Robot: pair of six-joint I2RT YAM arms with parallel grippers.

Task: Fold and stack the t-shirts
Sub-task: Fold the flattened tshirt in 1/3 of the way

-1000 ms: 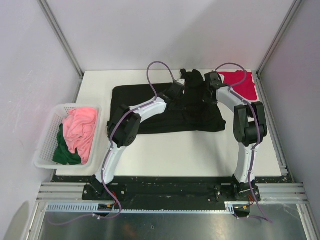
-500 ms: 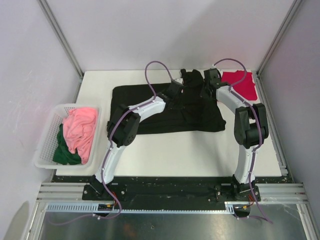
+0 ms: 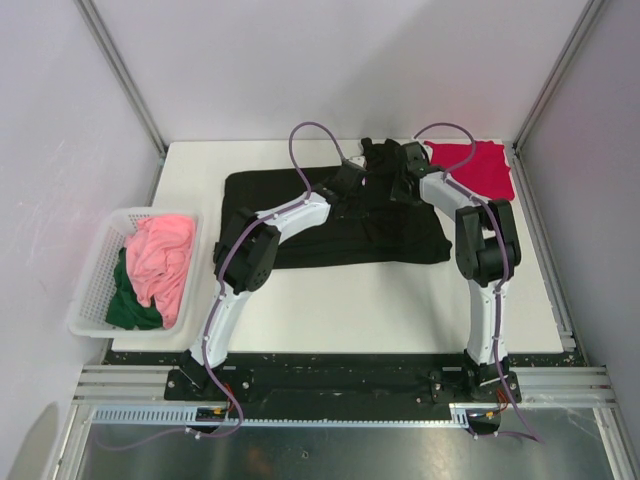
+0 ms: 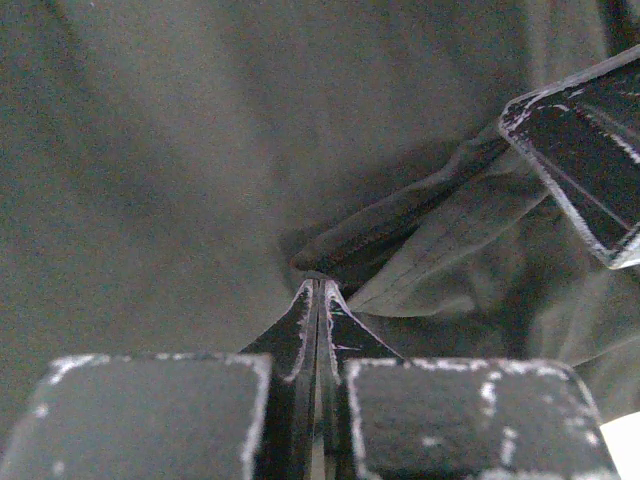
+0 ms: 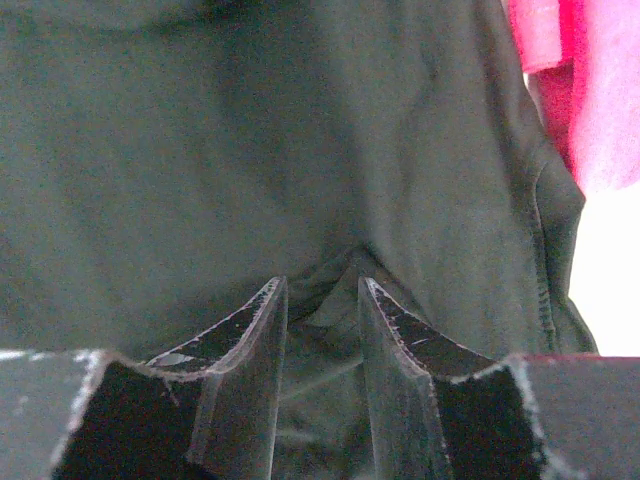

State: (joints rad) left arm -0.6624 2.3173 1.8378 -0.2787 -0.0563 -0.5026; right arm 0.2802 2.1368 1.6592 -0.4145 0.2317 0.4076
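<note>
From above, the black t-shirt [image 3: 300,215] lies spread across the middle of the surface [image 3: 350,300]. It is broad and mostly flat but bunched where the left pincer [image 3: 352,180] and right pincer [image 3: 397,182] are, a little apart. The red t-shirt [image 3: 480,168] lies at the far right corner, just beside the black one. It looks flattened, though I cannot tell whether it is properly folded. A pink garment [image 3: 160,255] and a green garment [image 3: 125,302] sit crumpled in the basket [image 3: 92,290], so most of the work seems left and nothing is stacked yet.

The left wrist view shows the left pincer [image 4: 318,288] pressed together, pinching a raised fold of the black t-shirt [image 4: 150,150].

The right wrist view shows the right pincer [image 5: 320,292] spread, with a ridge of black t-shirt [image 5: 200,150] between its fingers, unclamped. The red t-shirt [image 5: 595,90] shows at the upper right.
</note>
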